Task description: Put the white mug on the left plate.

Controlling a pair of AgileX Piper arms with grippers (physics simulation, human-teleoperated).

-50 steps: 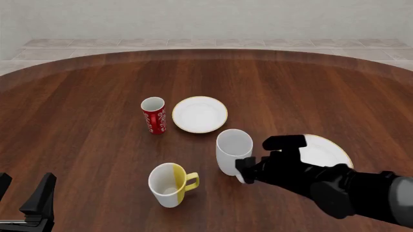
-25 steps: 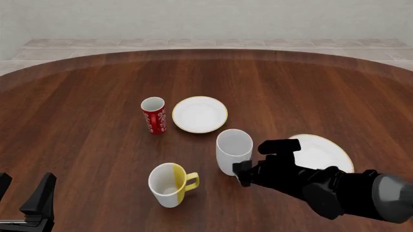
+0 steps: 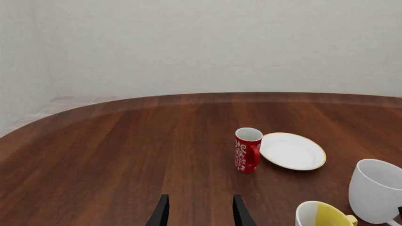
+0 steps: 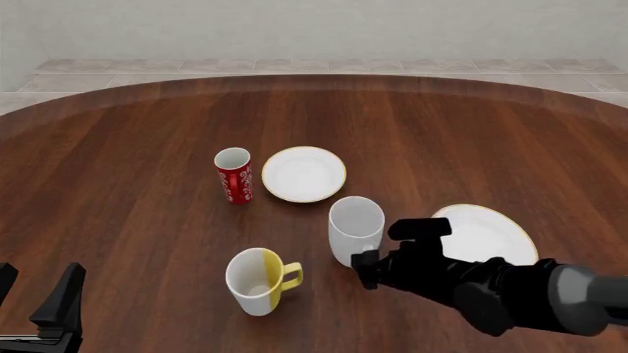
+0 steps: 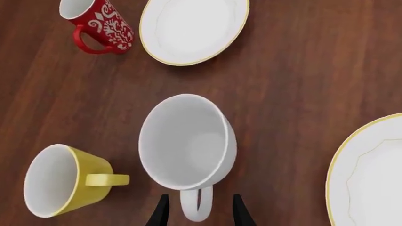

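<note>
The white mug stands upright in the table's middle, just in front of the left plate, a small white plate with a gold rim. My right gripper is low at the mug's near right side. In the right wrist view the right gripper is open, its fingers on either side of the mug's handle with a gap on both sides. The mug and left plate show from above. My left gripper is open and holds nothing, at the near left corner.
A red patterned cup stands just left of the left plate. A white-and-yellow mug sits near left of the white mug. A larger gold-rimmed plate lies to the right, partly behind my right arm.
My right gripper has sunk lower and edged in toward the white mug's handle. The mug, plates and left arm have not moved.
</note>
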